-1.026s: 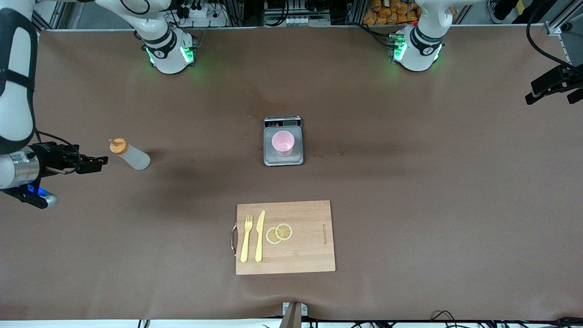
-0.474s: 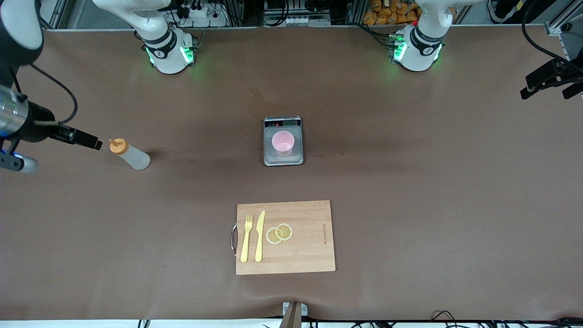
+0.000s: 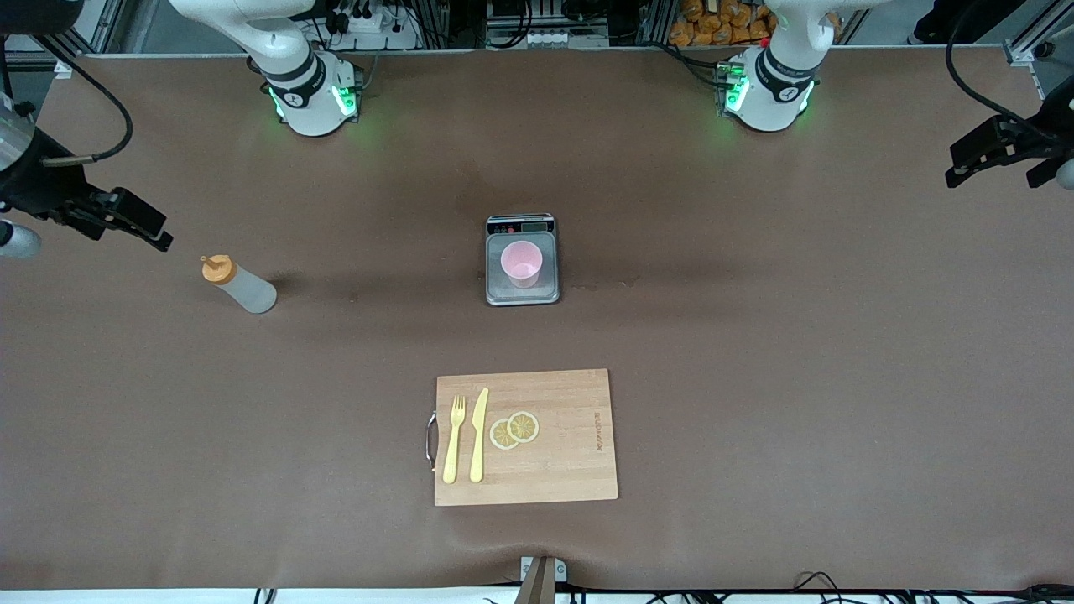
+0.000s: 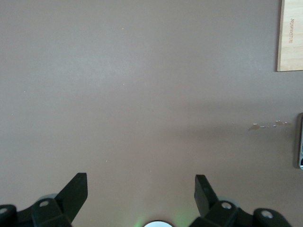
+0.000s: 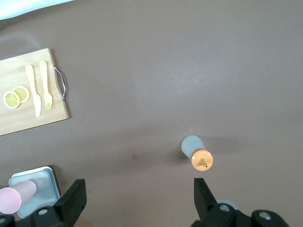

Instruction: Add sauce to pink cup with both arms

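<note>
Scale (image 3: 522,260); cutting board (image 3: 570,470) holding fork (image 3: 454,439), knife (image 3: 478,434), lemon slices (image 3: 514,429).

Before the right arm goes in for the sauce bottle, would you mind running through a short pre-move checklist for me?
1. Sauce bottle upright, orange cap on: ok.
2. Right tool open wide enough for the bottle: ok. It is up in the air near the bottle, at the right arm's end of the table.
3. Nothing standing close around the bottle: ok.
4. Pink cup upright on the scale: ok.
5. Left tool open and holding nothing: ok. It waits over bare table at the left arm's end.
6. Sauce level in the bottle: cannot tell.
</note>
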Action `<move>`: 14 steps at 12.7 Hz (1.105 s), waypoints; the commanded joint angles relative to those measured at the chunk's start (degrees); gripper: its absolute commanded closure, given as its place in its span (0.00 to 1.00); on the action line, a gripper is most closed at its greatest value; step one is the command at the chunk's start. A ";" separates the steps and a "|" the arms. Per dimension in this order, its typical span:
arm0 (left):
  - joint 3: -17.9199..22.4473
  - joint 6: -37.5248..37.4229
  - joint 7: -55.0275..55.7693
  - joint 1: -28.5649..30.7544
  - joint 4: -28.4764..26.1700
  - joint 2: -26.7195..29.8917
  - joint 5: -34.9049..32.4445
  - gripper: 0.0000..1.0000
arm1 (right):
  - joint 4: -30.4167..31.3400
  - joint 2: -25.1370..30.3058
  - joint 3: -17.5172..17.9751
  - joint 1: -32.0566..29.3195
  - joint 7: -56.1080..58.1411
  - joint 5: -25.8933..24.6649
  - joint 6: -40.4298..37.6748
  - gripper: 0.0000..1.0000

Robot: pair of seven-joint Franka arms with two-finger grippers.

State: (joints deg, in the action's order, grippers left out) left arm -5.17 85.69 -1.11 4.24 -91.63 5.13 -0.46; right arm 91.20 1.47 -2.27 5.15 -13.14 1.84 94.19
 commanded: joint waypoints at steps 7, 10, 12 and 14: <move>-1.33 3.35 -0.92 -1.16 1.27 -3.90 -1.30 0.00 | -4.01 0.46 -0.28 -0.58 4.27 -1.93 0.47 0.00; -2.65 2.47 -0.92 -0.90 1.80 -3.46 -0.95 0.00 | -3.83 0.46 -0.37 -0.67 4.18 -2.27 0.38 0.00; -2.92 2.20 -0.92 -0.81 2.15 -3.37 -0.95 0.00 | -3.92 0.47 -0.37 -0.67 4.53 -3.68 0.38 0.00; -2.92 0.37 -0.83 -0.90 3.99 -3.46 -0.86 0.00 | -3.75 0.47 -0.37 -0.67 4.18 -3.95 0.29 0.00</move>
State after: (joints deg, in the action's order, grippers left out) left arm -7.91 88.29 -1.22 3.30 -89.63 1.33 -0.47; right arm 87.94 1.94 -2.96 4.98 -9.48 -1.06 94.99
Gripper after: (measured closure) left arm 0.000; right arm 0.000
